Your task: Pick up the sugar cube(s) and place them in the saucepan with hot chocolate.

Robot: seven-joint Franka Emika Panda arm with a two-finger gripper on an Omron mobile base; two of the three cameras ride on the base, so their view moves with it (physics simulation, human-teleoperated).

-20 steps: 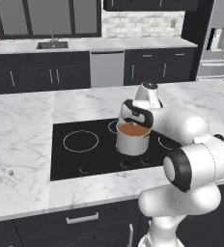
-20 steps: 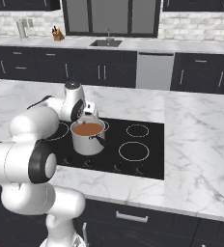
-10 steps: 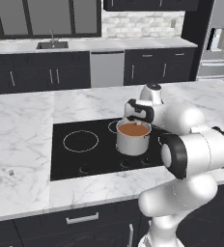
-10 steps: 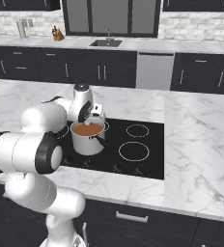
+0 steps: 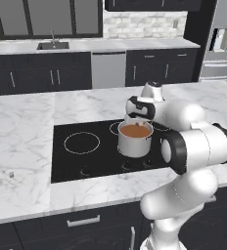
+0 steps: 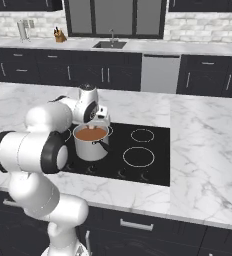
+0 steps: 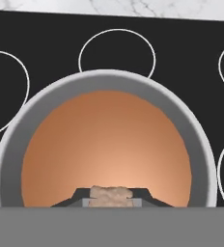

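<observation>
The steel saucepan (image 5: 135, 141) (image 6: 91, 145) (image 7: 17, 130) stands on the black cooktop, filled with reddish-brown hot chocolate (image 5: 135, 131) (image 6: 90, 134) (image 7: 104, 144). My gripper (image 5: 136, 118) (image 6: 98, 121) (image 7: 110, 198) hangs just above the liquid, inside the pot's rim, shut on a tan-brown sugar cube (image 7: 110, 194) that shows between the fingertips in the hand view. A second, pale grey-white sugar cube (image 5: 11, 174) lies far off on the marble counter, left of the cooktop near the front edge.
The cooktop (image 5: 81, 161) (image 6: 138, 165) has ringed burners around the pot. Marble counter (image 5: 22, 132) (image 6: 203, 150) spreads to both sides. Dark cabinets, a sink and a dishwasher line the back wall.
The hand has stayed over the saucepan while the arm's elbow has swung and lifted. The gripper has stayed shut on the cube.
</observation>
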